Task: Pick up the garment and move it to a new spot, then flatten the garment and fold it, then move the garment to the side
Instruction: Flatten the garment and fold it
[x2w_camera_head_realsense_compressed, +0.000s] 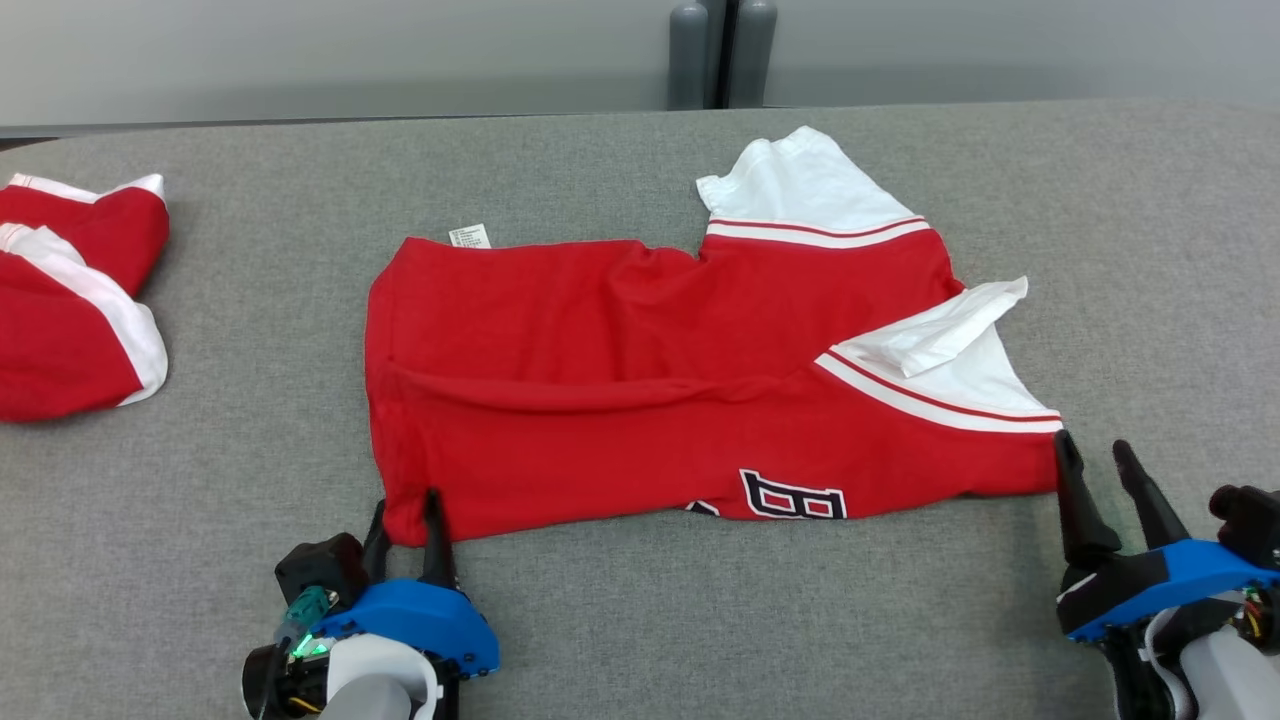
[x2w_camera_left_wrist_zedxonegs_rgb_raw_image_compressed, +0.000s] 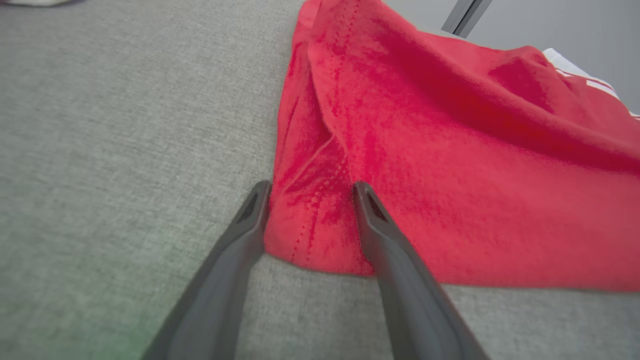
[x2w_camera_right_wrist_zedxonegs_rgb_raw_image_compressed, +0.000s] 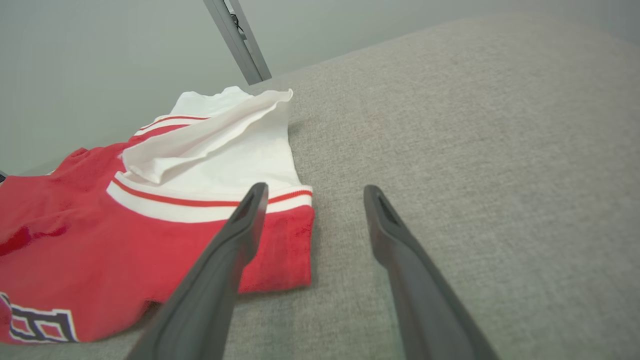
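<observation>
On your head view, the red-and-white garment (x2w_camera_head_realsense_compressed: 640, 390) is lying across the middle of the desk (x2w_camera_head_realsense_compressed: 600, 620), with your left end effector (x2w_camera_head_realsense_compressed: 405, 500) sitting at its near left corner and your right end effector (x2w_camera_head_realsense_compressed: 1093, 440) at its near right. Your left wrist view is showing fingers (x2w_camera_left_wrist_zedxonegs_rgb_raw_image_compressed: 235, 250) spread wide, straddling that corner without pinching it. Your right wrist view is showing fingers (x2w_camera_right_wrist_zedxonegs_rgb_raw_image_compressed: 400, 260) equally spread, gripping nothing, just beside the red corner.
</observation>
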